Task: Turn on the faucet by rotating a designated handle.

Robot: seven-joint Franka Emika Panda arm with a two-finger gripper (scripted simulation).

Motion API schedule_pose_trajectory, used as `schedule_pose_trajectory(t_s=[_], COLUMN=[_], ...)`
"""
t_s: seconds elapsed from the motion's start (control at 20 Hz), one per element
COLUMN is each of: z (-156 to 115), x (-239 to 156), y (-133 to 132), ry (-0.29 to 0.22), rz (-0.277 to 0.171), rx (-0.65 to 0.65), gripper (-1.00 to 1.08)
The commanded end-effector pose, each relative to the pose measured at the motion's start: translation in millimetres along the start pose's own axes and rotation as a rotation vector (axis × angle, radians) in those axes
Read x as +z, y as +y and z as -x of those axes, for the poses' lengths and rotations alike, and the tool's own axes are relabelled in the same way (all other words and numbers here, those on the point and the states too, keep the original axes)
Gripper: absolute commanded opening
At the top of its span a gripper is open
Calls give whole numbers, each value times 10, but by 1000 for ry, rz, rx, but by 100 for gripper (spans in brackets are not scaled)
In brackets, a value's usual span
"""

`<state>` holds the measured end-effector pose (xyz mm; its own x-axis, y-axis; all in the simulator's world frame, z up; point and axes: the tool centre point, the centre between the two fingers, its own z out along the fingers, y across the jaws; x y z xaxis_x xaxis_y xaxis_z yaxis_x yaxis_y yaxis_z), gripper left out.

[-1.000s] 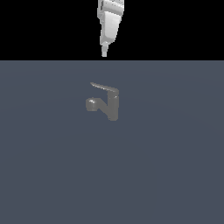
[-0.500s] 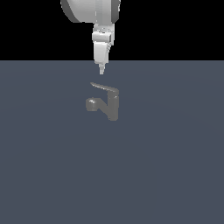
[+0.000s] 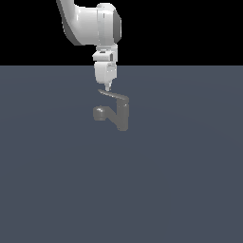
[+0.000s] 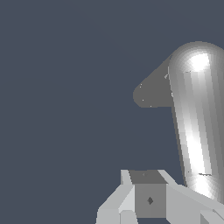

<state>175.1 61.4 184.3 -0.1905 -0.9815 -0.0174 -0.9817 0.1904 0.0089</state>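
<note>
The faucet (image 3: 119, 114) stands on a flat blue-grey floor (image 3: 180, 180), a little above the middle of the exterior view and well apart from every edge. Its short upright body sits at the exterior view's right of the unit. An angled spout (image 3: 100, 113) runs from the body toward the exterior view's left and ends in a rounded knob. The handle (image 3: 113, 96), a thin flat blade, leaves the top of the body and tapers toward the exterior view's left, lying above the spout.

The white arm (image 3: 90, 23) enters from the top of the exterior view and hangs nearly straight down. The gripper (image 3: 107, 88) points downward, its tip just above the thin free end of the handle. Contact between tip and handle cannot be confirmed from this view. The fingertips appear drawn together to a single narrow point, holding nothing.

In the wrist view, a bright rounded metal part of the faucet (image 4: 194, 118) fills one side, with a darker flat tab beside it. Pale grey blocks of the gripper (image 4: 148, 199) show at the frame edge; the gap between them cannot be read there.
</note>
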Motion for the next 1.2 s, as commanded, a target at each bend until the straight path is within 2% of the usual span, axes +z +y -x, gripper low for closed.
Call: schedule_pose_trajectory(t_s=[0.0,0.45,1.15], z=[24,46,106], x=[63,114,119], y=[-28,-41,244], ry=[10,17,17], rz=[-6,-8,-8], rx=[18,29,29], gripper=[-100,-100,-100])
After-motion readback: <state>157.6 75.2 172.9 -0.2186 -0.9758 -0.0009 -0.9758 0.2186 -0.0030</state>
